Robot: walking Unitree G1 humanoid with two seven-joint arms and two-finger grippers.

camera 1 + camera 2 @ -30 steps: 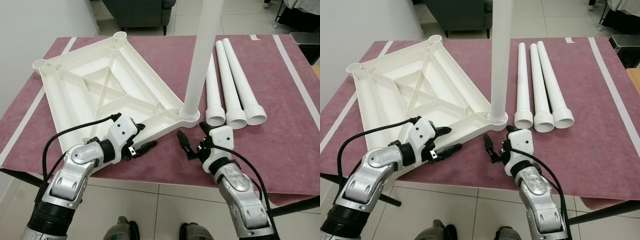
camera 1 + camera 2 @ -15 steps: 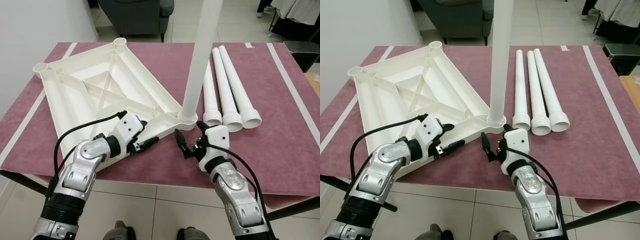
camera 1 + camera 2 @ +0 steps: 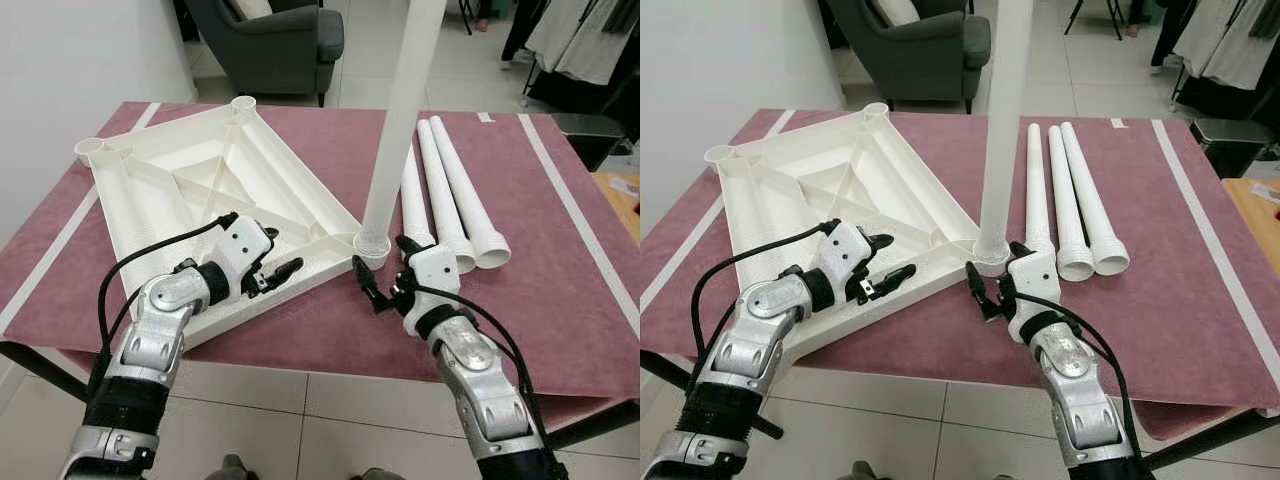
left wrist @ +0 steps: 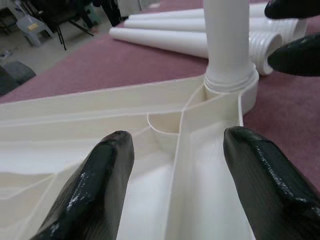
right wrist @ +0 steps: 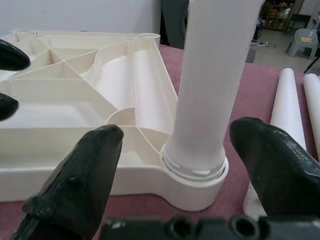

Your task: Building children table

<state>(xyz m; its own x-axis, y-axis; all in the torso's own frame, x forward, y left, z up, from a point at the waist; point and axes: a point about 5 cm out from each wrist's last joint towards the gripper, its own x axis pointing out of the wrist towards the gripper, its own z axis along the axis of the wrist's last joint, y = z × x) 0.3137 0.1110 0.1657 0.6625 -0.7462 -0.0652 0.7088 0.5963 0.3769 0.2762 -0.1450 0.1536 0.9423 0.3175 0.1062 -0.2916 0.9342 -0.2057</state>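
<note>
While both grippers, left gripper [image 3: 282,274] and right gripper [image 3: 380,276], hovered spread empty, one leg [image 3: 400,120] stood seated in tabletop [image 3: 170,190]; three loose legs [image 3: 450,195] remained.

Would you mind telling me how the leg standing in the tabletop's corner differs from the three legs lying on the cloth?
The fitted leg stands upright; the three loose legs lie flat, side by side. The fitted leg's end sits in a corner socket of the upturned tabletop; the loose legs' threaded ends are bare, facing the robot. All are white tapered tubes.

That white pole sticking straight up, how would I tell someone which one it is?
Find the upturned white tabletop on the maroon-covered table. At its right corner stands one leg, seated in the socket; the three other legs lie flat beside it.
</note>
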